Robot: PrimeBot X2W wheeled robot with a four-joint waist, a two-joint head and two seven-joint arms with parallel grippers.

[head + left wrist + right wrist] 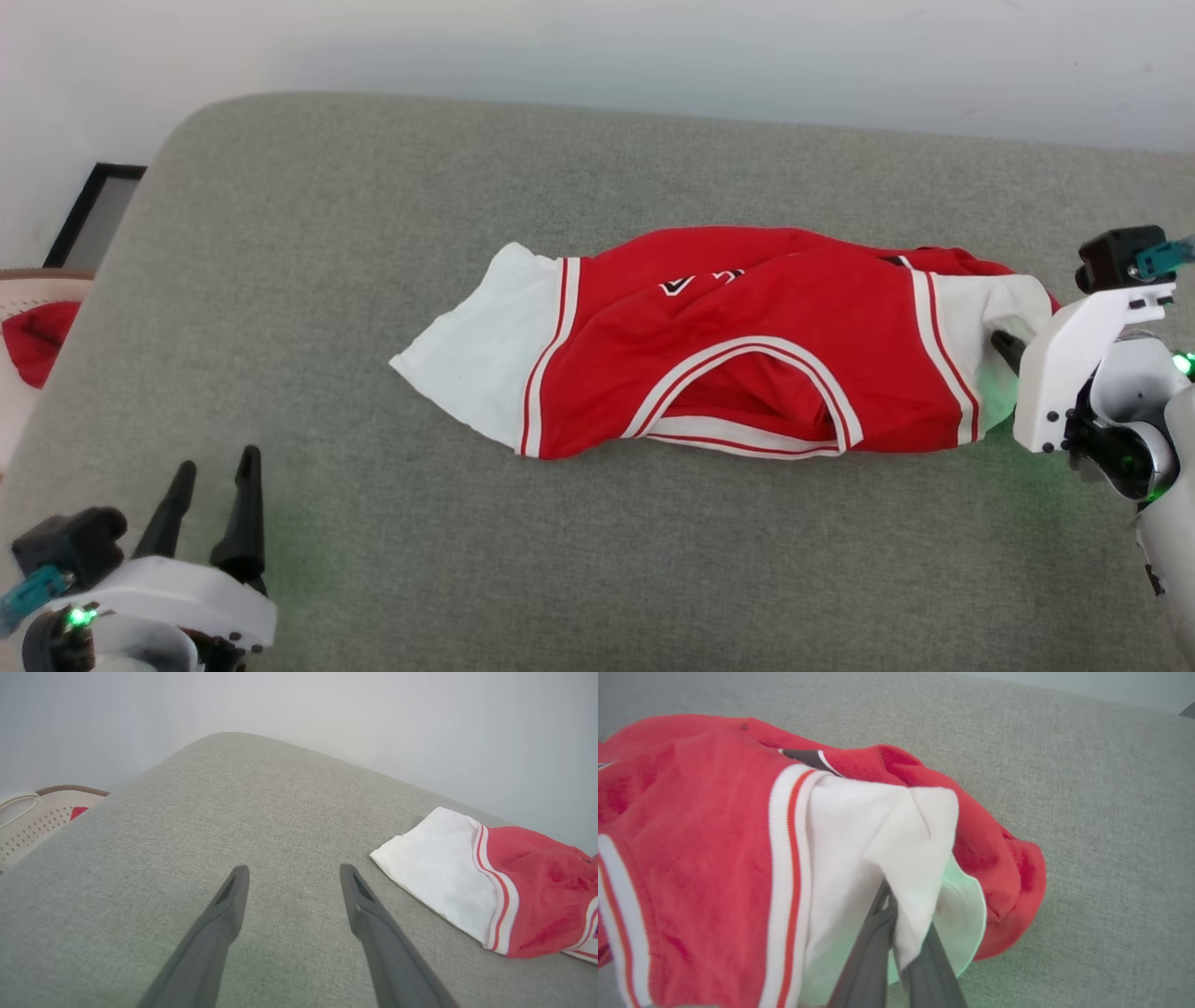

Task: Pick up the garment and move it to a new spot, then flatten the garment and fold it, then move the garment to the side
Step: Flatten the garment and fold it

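I am looking at a broad tabletop (373, 187), padded and covered in grey-green woven fabric, with a rounded corner at the far left. It runs out past the right and near edges of the head view. Behind it stands a plain pale wall (597, 47) in even, soft light with no hard shadows. Off the left side, low down, a thin black frame (93, 215) sits by the wall. Nearer than that is a pale perforated basket (42, 273) with a brown rim, and a red cloth (37, 341) lies in it.
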